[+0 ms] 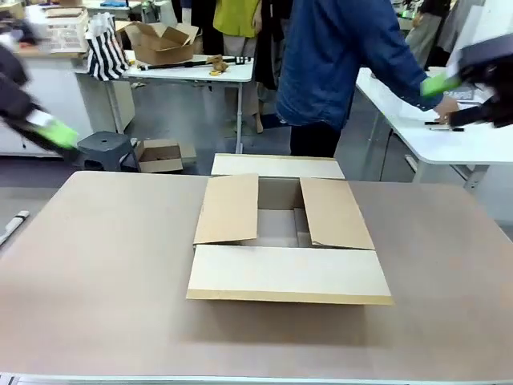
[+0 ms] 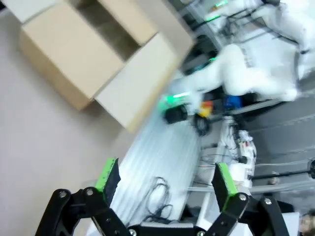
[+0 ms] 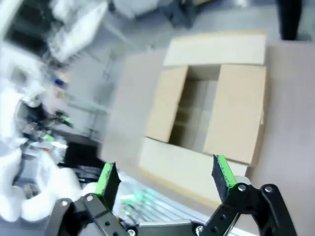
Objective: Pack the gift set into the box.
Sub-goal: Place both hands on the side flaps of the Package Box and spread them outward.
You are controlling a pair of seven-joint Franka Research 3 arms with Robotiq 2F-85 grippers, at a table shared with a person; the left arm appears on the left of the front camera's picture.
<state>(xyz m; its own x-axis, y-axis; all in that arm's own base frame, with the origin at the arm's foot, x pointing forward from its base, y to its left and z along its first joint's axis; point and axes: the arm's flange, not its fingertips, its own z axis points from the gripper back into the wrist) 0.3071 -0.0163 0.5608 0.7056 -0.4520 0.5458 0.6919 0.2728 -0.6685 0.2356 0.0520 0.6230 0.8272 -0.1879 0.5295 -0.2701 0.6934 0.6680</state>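
Observation:
The box is a shallow brown carton in the middle of the table, with its front and back flaps spread, its side flaps folded inward and its inside bare. It also lies in the left wrist view and the right wrist view. My left gripper hangs blurred above the table's far left, away from the box, and is open and holding nothing. High at the right, my right gripper is also blurred, open and holding nothing. The gift set is out of view.
A person in a blue denim jacket stands behind the box, reaching to a white side table at the right. A grey stool and a small carton sit on the floor at the left.

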